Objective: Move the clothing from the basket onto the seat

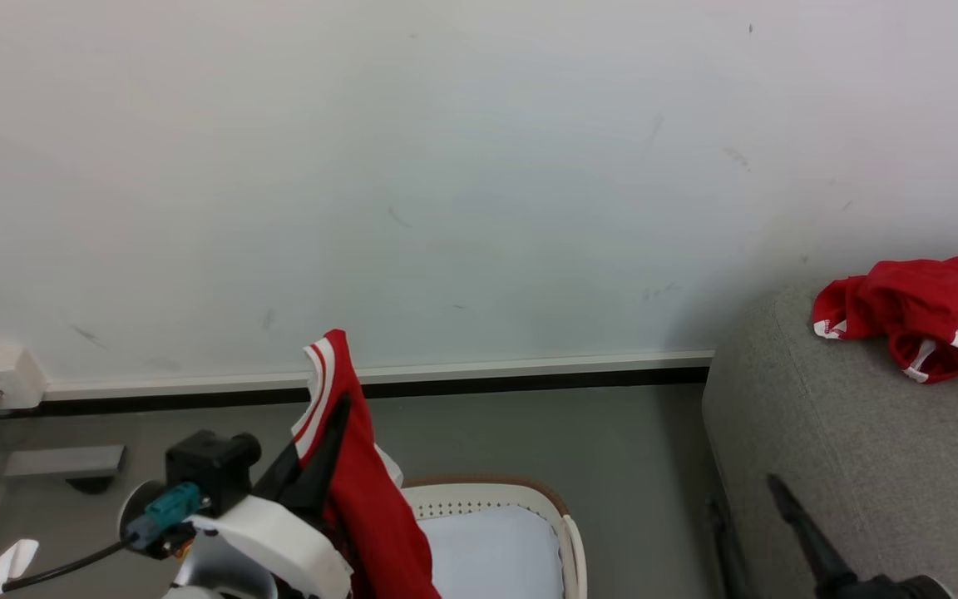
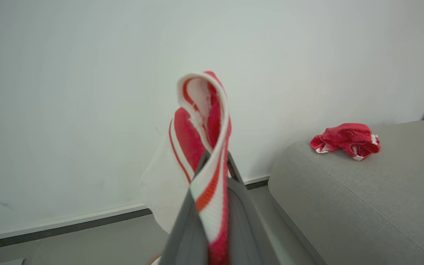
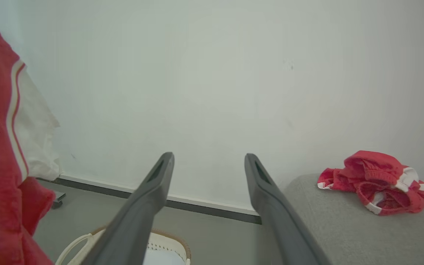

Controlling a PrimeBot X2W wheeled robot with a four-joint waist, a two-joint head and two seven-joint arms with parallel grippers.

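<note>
Two red garments are present: one garment (image 1: 371,507) hangs at the left side of the single basket (image 1: 491,489), clamped between the fingers of the left gripper (image 2: 216,162). The other garment (image 1: 916,316) lies crumpled on the one seat (image 1: 845,466) at right, near the far wall. The right gripper (image 3: 209,158) has its jaws spread and grasps nothing.

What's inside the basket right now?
The visible part of the basket shows just its pale lining. The red garment hanging from the left tool covers its left side, and the near part is cut off, so leftovers can't be ruled out.
</note>
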